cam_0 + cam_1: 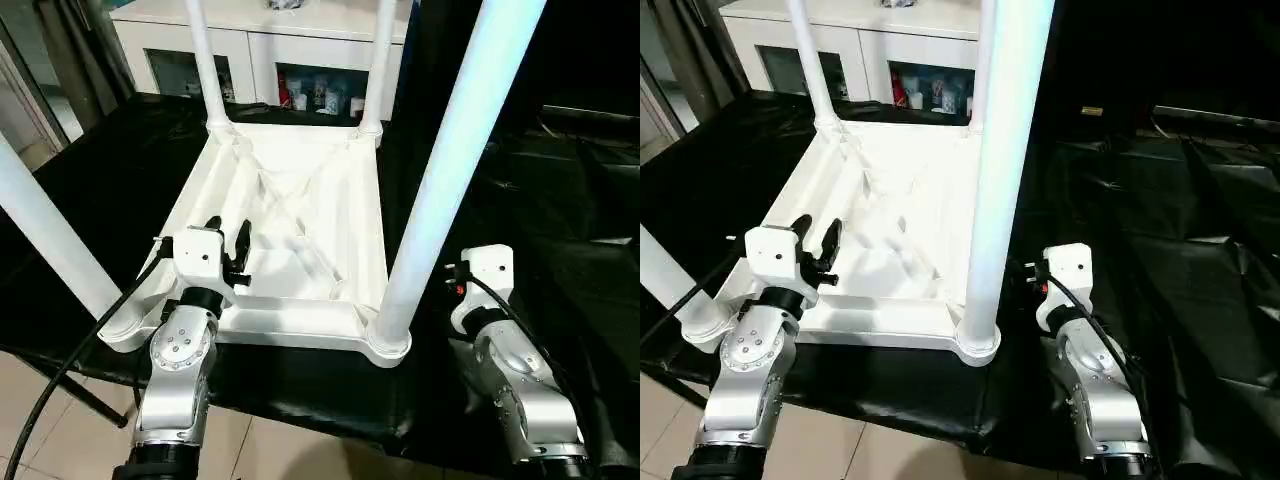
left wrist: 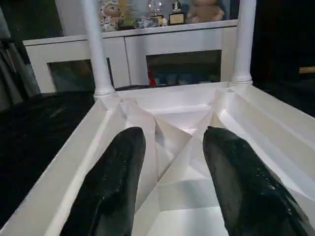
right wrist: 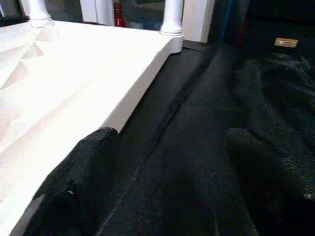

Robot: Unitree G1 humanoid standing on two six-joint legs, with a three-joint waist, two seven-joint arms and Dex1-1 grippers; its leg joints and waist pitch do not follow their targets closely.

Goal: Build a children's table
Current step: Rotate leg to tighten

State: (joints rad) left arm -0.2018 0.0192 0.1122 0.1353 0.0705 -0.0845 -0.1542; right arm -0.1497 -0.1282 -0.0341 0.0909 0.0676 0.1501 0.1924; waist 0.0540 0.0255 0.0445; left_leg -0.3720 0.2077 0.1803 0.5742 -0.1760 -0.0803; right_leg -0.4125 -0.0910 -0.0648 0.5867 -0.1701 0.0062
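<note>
The children's table lies upside down on black cloth, its white ribbed tabletop (image 1: 290,325) facing up. All four white legs stand in the corner sockets: near right (image 1: 450,170), near left (image 1: 50,235), far left (image 1: 203,60) and far right (image 1: 378,65). My left gripper (image 1: 229,226) hovers over the tabletop's near left part, open, with only the ribs (image 2: 172,123) seen between its fingers. My right gripper (image 3: 167,162) is open over the cloth, just right of the near right leg and beside the tabletop's right edge (image 3: 123,93), holding nothing.
A white glass-doored cabinet (image 1: 300,40) stands behind the far legs. Black cloth (image 1: 540,200) covers the work surface, with wide room to the right. The surface's front edge runs close below the tabletop, with tiled floor (image 1: 40,420) beyond it.
</note>
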